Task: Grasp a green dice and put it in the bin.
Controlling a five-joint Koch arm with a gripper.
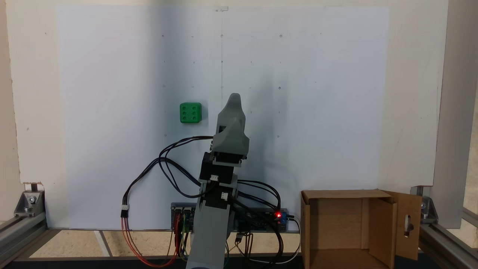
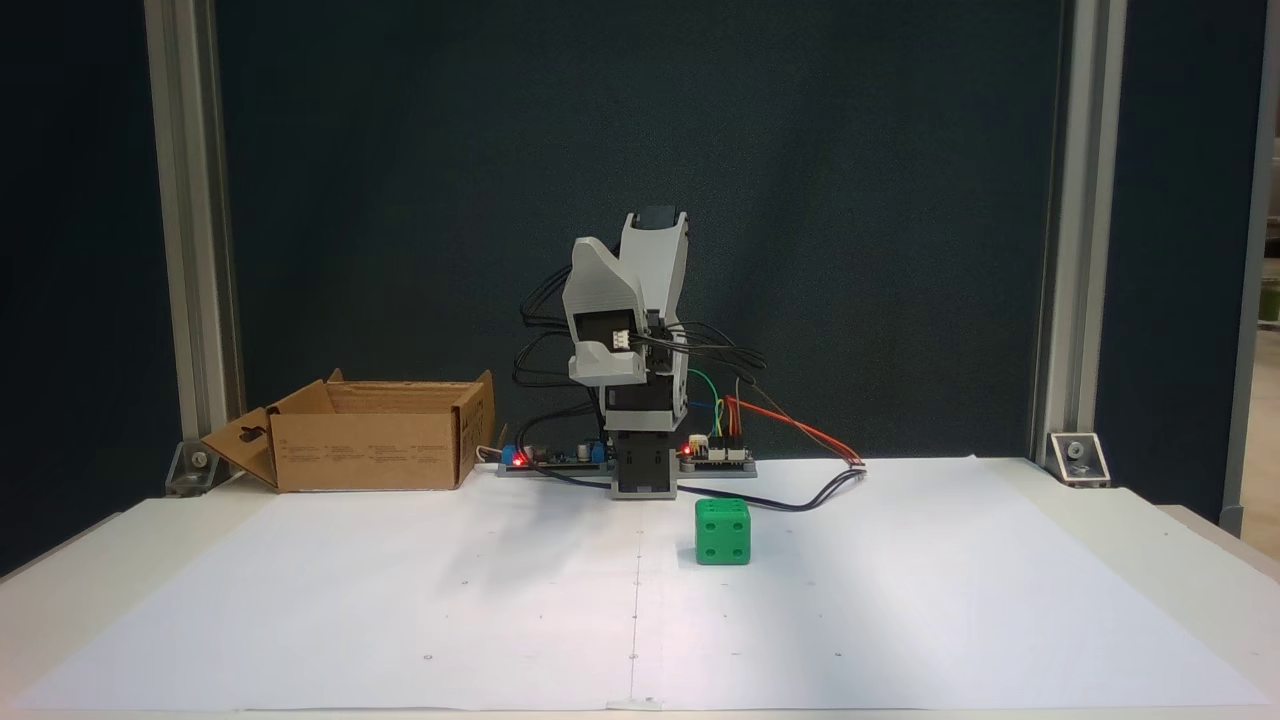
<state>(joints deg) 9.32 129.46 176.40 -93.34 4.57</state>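
The small bright green plastic dice (image 1: 190, 113) with rounded edges sits alone mid-desk on white paper (image 2: 900, 600), six up, probably light, rigid and slick, best pinched across two flat opposite faces; whether the folded grey gripper (image 1: 234, 98) is parted or closed I cannot tell.

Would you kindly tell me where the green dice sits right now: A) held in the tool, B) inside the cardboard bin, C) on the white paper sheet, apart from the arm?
C: the green dice rests on the white paper, away from the bin.
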